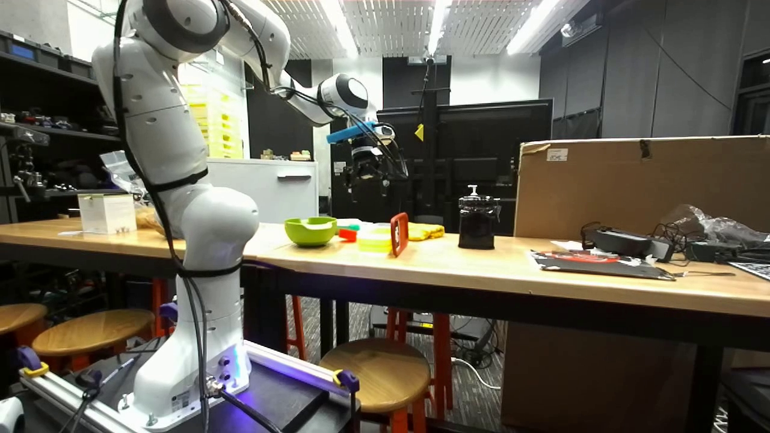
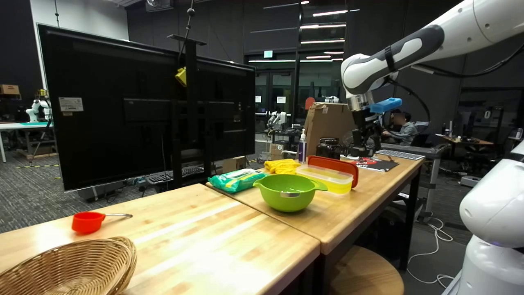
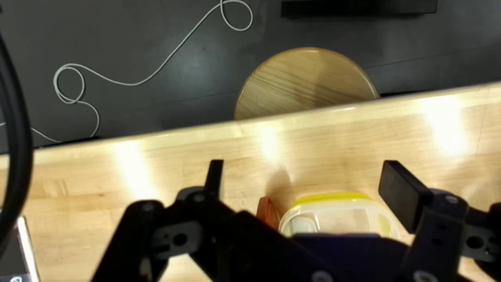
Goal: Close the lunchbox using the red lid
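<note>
The lunchbox is a clear container with yellow low on its sides [image 1: 374, 240]; it stands on the table in both exterior views [image 2: 339, 187]. The red lid [image 1: 399, 233] stands on edge against the lunchbox's side; it shows behind it in an exterior view [image 2: 351, 169]. My gripper [image 1: 368, 187] is open and empty, well above the table; it also shows in an exterior view [image 2: 365, 152]. In the wrist view, the lunchbox [image 3: 332, 197] and lid [image 3: 266, 211] lie below, between the spread fingers [image 3: 307, 188]. The gripper body hides part of both.
A lime-green bowl [image 2: 288, 194] stands beside the lunchbox. A yellow cloth [image 2: 282, 166], a green wipes pack [image 2: 236, 180] and a dark jar [image 1: 477, 222] stand nearby. A red measuring cup [image 2: 88, 222] and wicker basket [image 2: 77, 262] are farther along. The table's edge [image 3: 176, 138] crosses the wrist view.
</note>
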